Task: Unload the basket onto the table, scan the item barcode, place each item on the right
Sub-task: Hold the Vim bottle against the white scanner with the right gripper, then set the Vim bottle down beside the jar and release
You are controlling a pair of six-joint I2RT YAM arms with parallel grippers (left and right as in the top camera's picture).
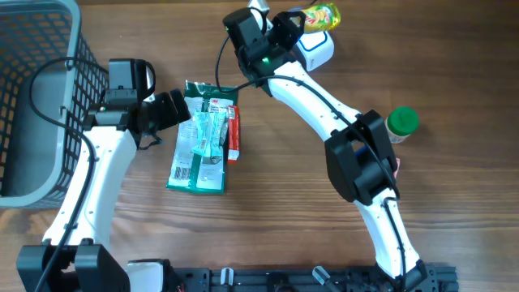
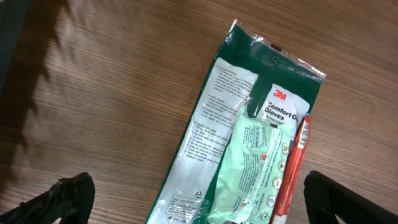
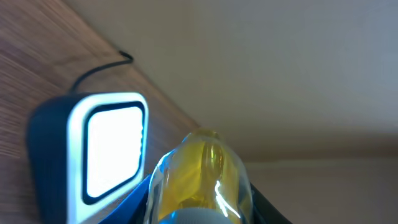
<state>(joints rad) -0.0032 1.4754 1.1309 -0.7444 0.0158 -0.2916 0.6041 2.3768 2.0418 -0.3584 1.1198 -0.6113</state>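
A small clear bottle of yellow liquid (image 1: 322, 15) is held at the far edge of the table, my right gripper (image 1: 302, 22) shut on it. It hangs just beside the white, blue-edged scanner (image 1: 315, 49). In the right wrist view the bottle (image 3: 202, 168) sits between blue fingers (image 3: 134, 196), and the scanner's lit white window (image 3: 112, 149) faces it from the left. No barcode shows on the bottle. My left gripper (image 1: 185, 113) stands wide open over a green glove packet (image 2: 249, 118), its black fingertips (image 2: 65, 199) on either side and holding nothing.
A pale green pack (image 1: 207, 134) and a red tube (image 1: 233, 134) lie on the green glove packet (image 1: 195, 158). A grey mesh basket (image 1: 36, 49) fills the left side. A green-lidded jar (image 1: 402, 123) stands right of the right arm. A black cable (image 3: 102, 68) runs behind the scanner.
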